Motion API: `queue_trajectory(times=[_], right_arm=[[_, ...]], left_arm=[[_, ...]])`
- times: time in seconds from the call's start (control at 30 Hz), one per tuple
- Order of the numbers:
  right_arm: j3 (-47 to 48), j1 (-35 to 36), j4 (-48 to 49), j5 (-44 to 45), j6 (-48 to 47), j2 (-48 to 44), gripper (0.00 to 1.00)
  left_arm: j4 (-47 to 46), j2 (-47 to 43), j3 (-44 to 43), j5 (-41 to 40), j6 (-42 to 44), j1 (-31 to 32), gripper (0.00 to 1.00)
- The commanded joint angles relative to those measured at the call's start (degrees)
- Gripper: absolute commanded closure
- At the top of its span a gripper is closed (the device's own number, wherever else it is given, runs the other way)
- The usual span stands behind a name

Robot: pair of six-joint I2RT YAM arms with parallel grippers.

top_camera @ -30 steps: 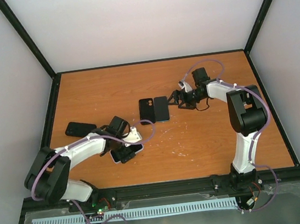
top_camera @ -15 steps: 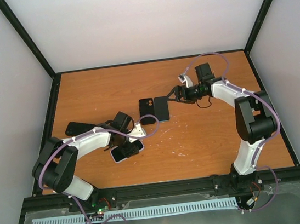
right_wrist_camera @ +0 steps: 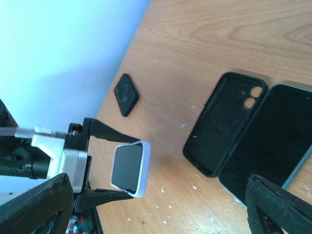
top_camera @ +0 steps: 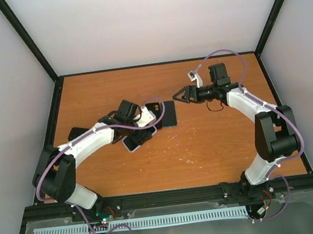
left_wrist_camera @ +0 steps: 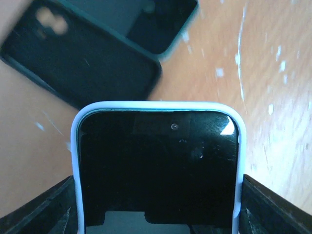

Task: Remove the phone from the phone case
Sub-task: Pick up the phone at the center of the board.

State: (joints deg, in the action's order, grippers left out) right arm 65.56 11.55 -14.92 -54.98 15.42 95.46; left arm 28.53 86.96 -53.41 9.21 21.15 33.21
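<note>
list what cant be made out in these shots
- Left wrist view: the bottom edge cuts off the lower end of the phone in the white case; the empty black case is blurred.
- Top view: the left arm hides most of it.
- Right wrist view: the small black case is too small to tell if it holds a phone.

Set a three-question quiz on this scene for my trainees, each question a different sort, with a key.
1. True or false: the right tool holds the empty black case.
2. What does the left tool grip? A) phone in a pale case B) a charger C) nothing
3. Fill in: the dark phone lies ___ the empty black case.
Key: 1 false; 2 A; 3 beside.
</note>
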Motion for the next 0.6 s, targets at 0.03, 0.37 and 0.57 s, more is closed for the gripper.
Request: queue_trajectory(times=[0.03, 0.37, 0.57], right_arm=[[-1.6, 0.5, 6.2, -3.4, 4.8, -3.7, 0.11], [1.6, 6.4, 11.5, -1.8, 12.8, -3.9, 0.22], [3.0, 10.4, 14.3, 1.2, 17.8, -1.8, 0.28]], left_arm=[[-4.4, -1.1, -10.0, -0.1, -5.1, -0.3, 0.46], [-5.4, 0.8, -20.2, 0.4, -8.3, -0.2, 0.46], [-6.3, 0.1, -21.5, 0.3, -10.2, -0.1, 0.46]])
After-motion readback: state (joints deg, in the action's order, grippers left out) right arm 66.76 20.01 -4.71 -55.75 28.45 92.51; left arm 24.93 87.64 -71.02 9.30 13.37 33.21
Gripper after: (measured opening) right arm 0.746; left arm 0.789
